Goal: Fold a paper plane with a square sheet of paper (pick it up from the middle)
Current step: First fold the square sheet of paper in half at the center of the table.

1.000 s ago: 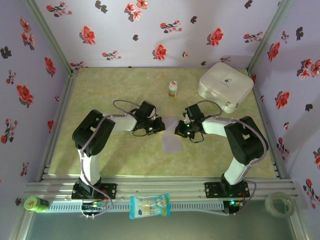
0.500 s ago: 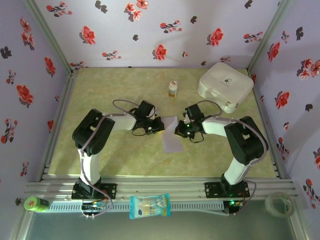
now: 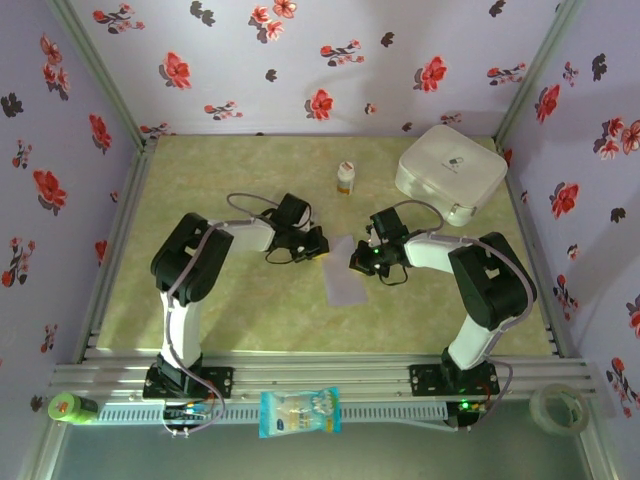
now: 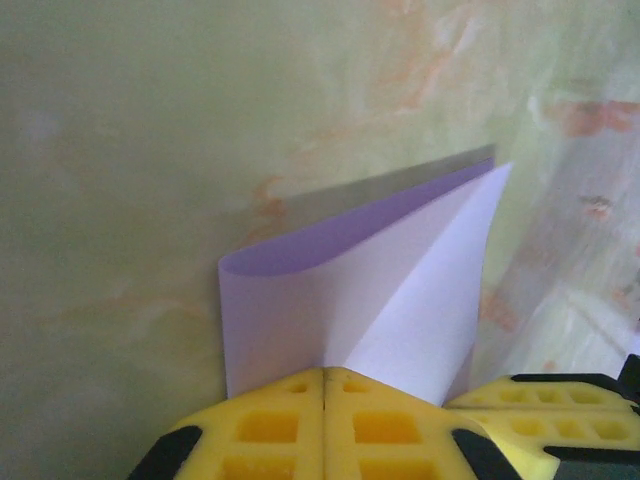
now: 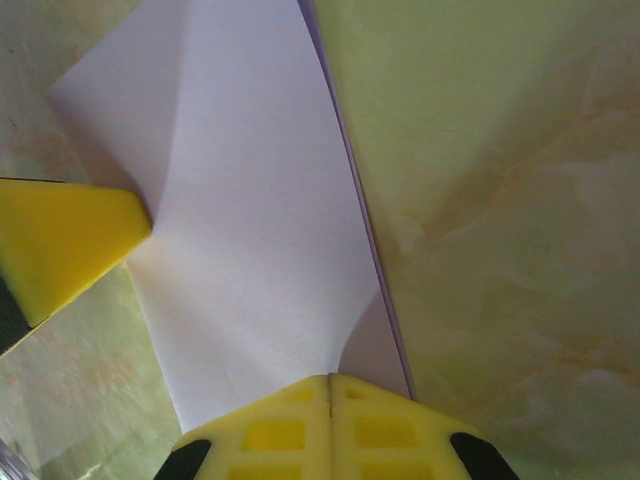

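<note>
1 thin, smooth lavender sheet of paper (image 3: 345,282), folded over on a soft curved crease, was mid-tabletop (image 3: 225,175). The left fingers (image 4: 265,425) and right fingers (image 5: 270,432) each clamped 1 edge. Behind stood 1 rounded white case (image 3: 450,170) and 1 small bottle (image 3: 345,178). Floral lavender walls (image 3: 300,60) enclosed the marbled yellow-green surface.

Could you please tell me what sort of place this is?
Probably a robotics test booth: flower-papered walls on an aluminium frame, a marbled green tabletop, left arm and right arm bolted at its near edge.
</note>
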`<action>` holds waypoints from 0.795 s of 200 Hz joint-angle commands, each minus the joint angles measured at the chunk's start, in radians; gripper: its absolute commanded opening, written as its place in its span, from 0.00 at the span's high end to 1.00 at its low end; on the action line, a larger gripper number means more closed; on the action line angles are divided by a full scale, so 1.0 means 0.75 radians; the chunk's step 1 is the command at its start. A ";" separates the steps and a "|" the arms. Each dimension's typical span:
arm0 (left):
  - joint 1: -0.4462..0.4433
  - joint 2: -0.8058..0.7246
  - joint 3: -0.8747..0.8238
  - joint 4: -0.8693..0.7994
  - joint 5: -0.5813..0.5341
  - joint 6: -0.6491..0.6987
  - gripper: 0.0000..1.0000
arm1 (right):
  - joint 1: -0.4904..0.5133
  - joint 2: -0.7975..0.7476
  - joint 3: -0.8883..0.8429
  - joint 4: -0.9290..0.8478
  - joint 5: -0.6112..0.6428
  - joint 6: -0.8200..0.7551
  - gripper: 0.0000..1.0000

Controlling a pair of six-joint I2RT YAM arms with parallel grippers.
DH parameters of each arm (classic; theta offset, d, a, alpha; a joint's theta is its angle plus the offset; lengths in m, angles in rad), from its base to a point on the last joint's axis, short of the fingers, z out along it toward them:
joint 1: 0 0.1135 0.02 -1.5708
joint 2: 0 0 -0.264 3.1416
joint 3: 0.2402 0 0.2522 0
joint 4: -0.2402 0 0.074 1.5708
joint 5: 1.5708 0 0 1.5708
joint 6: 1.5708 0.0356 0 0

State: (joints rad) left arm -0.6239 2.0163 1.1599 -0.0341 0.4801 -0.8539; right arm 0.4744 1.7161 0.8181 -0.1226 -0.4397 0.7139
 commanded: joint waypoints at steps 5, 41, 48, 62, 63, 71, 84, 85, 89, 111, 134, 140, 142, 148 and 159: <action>0.023 0.022 -0.051 -0.032 -0.057 0.021 0.94 | -0.001 0.055 -0.037 -0.162 0.132 -0.019 1.00; 0.030 0.002 0.002 -0.074 -0.039 0.037 0.93 | -0.003 0.049 -0.035 -0.170 0.135 -0.027 1.00; 0.032 -0.006 0.018 -0.079 -0.032 0.038 0.93 | -0.003 0.046 -0.037 -0.171 0.137 -0.027 1.00; 0.034 -0.017 0.050 -0.072 -0.013 0.038 0.93 | -0.002 0.046 -0.033 -0.174 0.138 -0.028 1.00; 0.034 -0.016 0.053 -0.071 -0.010 0.039 0.93 | -0.003 0.047 -0.033 -0.174 0.137 -0.027 1.00; 0.036 -0.016 0.073 -0.069 0.006 0.041 0.93 | -0.003 0.048 -0.032 -0.174 0.135 -0.027 1.00; 0.035 -0.003 0.109 -0.087 0.015 0.058 0.92 | -0.001 0.047 -0.029 -0.174 0.136 -0.027 1.00; 0.035 -0.001 0.111 -0.089 0.016 0.060 0.92 | -0.002 0.047 -0.028 -0.174 0.136 -0.027 1.00; 0.036 0.008 0.122 -0.101 0.015 0.066 0.92 | -0.002 0.047 -0.029 -0.175 0.136 -0.027 1.00; 0.036 0.051 0.151 -0.115 0.017 0.084 0.92 | -0.003 0.048 -0.029 -0.173 0.136 -0.027 1.00; 0.041 0.100 0.156 -0.116 0.018 0.076 0.92 | -0.003 0.057 -0.032 -0.167 0.135 -0.025 1.00; 0.042 0.106 0.152 -0.115 0.010 0.075 0.93 | -0.003 0.058 -0.033 -0.168 0.133 -0.025 1.00; 0.044 0.109 0.149 -0.113 0.008 0.074 0.93 | -0.002 0.060 -0.031 -0.168 0.131 -0.024 1.00; 0.047 0.111 0.141 -0.107 -0.002 0.070 0.93 | -0.002 0.058 -0.033 -0.166 0.132 -0.022 1.00; 0.055 0.114 0.128 -0.100 -0.020 0.066 0.93 | -0.001 0.058 -0.035 -0.164 0.131 -0.022 1.00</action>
State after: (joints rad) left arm -0.6018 2.0708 1.2648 -0.0868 0.4896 -0.8238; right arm 0.4744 1.7161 0.8192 -0.1257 -0.4385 0.7136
